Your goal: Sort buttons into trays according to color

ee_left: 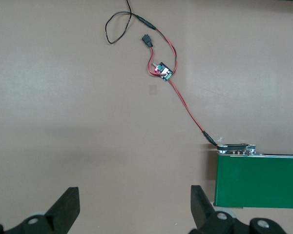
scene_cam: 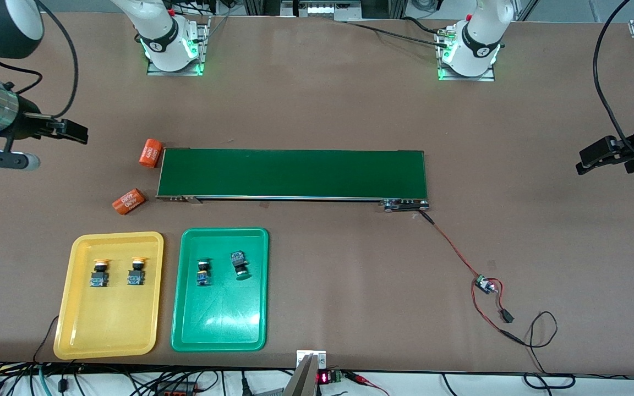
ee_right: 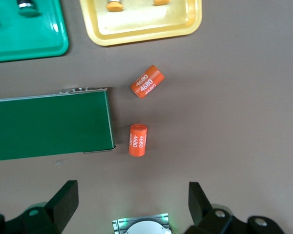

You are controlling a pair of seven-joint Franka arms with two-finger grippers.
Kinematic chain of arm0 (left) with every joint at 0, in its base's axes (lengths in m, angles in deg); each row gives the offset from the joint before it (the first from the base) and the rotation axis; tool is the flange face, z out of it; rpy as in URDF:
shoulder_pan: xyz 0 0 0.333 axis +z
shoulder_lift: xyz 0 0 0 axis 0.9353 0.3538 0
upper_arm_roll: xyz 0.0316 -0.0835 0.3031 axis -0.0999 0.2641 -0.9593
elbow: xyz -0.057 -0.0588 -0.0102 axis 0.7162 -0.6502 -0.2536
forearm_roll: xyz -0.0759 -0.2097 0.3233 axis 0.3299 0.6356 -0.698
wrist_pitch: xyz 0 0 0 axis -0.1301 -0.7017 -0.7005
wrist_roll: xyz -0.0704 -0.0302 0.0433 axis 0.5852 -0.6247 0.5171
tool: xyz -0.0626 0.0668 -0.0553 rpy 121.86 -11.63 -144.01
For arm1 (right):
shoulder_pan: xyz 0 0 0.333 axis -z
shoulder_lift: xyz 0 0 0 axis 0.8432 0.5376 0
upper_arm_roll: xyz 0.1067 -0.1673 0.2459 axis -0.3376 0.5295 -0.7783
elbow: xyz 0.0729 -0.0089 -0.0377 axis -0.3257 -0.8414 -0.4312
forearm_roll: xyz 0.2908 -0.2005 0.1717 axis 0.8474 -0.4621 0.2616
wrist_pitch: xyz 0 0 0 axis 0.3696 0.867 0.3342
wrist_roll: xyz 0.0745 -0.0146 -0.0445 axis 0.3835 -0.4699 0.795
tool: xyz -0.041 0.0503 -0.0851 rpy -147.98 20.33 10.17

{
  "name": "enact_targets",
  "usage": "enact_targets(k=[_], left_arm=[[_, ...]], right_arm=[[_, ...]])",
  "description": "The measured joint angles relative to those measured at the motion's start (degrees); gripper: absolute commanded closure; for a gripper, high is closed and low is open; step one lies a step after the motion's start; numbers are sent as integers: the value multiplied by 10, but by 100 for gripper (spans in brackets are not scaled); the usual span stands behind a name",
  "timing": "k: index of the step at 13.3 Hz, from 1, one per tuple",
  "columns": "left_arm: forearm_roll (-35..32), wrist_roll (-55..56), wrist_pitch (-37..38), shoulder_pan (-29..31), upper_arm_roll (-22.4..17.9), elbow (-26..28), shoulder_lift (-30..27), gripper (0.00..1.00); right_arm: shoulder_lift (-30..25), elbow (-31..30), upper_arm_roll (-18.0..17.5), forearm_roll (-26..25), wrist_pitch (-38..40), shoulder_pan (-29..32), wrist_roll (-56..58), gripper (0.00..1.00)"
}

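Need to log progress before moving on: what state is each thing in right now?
Yellow-capped buttons: both in the yellow tray.
Green-capped buttons: both in the green tray.
Conveyor belt: nothing on it.
Left gripper: open, holding nothing.
Right gripper: open, holding nothing.

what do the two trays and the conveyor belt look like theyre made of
Yellow tray and green tray: likely molded plastic, glossy, with soft light reflections and rounded rims. Conveyor belt: dark green surface, matte, probably rubber or fabric-like belting, with a metal-looking frame edge.
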Motion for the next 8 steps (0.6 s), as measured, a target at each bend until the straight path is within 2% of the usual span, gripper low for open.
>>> enact_targets(k=[3,8], left_arm=[[0,0,0,0,0,0,0,0],[0,0,0,0,0,0,0,0]], right_arm=[[-1,0,28,8,0,0,36,0],[-12,2,45,8,15,0,48,0]])
